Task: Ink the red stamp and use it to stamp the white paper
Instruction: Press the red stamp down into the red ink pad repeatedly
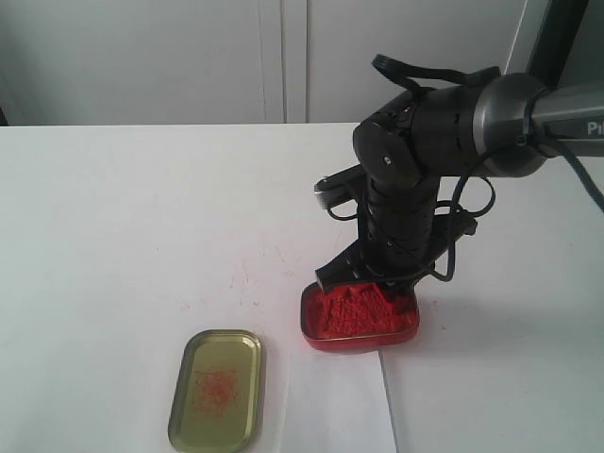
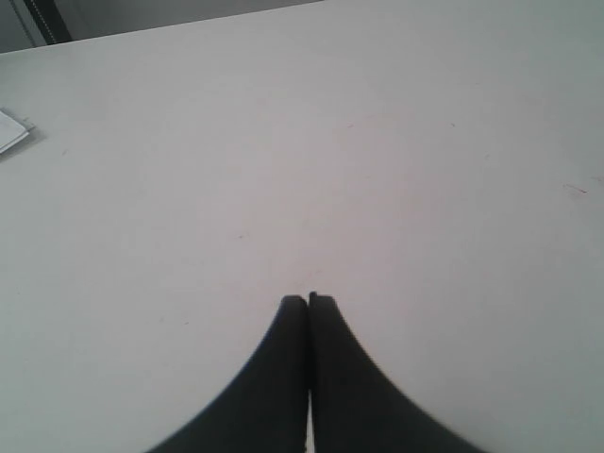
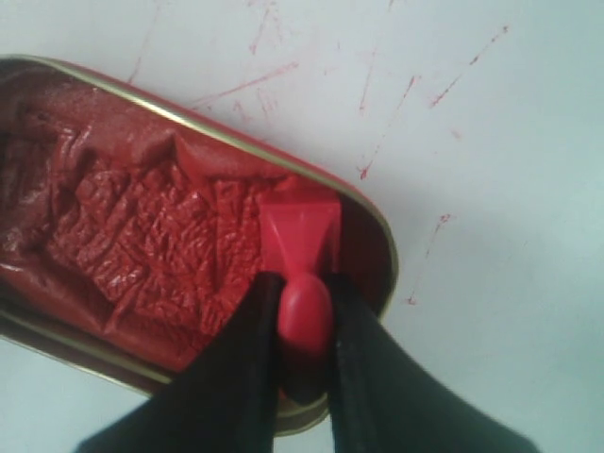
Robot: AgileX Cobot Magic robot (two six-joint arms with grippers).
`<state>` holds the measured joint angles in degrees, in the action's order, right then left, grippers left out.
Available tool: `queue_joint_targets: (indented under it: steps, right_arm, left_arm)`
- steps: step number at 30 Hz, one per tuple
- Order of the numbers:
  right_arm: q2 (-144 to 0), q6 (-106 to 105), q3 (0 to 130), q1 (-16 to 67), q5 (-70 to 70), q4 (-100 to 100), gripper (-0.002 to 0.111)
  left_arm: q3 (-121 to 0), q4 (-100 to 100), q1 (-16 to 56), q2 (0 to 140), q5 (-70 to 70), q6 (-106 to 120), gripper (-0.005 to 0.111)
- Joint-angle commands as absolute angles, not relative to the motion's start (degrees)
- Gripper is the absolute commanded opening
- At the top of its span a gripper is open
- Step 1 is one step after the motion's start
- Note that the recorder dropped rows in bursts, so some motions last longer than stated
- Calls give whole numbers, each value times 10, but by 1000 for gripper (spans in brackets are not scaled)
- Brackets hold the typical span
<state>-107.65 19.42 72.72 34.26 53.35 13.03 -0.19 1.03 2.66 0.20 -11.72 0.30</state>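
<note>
Only the right wrist view shows the one red stamp (image 3: 300, 231). Its knob is clamped between the fingers of the right gripper (image 3: 304, 288), and its base is set in the red paste at one end of the single ink tin (image 3: 379, 247). In the exterior view the stamp is hidden behind that gripper, while one gold lid (image 1: 217, 389) and one sheet of white paper (image 1: 342, 406) are seen near the tin. The left gripper (image 2: 309, 302) — fingers together, empty — is shown only in its own wrist view, over the table (image 2: 425, 142).

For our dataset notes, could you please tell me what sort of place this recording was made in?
Probably a lab or office workbench: a white tabletop, pale cabinet doors behind, and a robot arm over a red ink tin.
</note>
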Motion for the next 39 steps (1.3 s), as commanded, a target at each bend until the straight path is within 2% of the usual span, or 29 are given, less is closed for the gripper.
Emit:
queue_joint_targets:
  steps: [1,39]
  right_arm:
    - [-1065,198,725,337,532,136,0]
    - [-1076,198,725,337,498,123,0]
  left_arm:
    - [0,10,25,0,-116,5,0]
    - [0,10,25,0,-116,5,0]
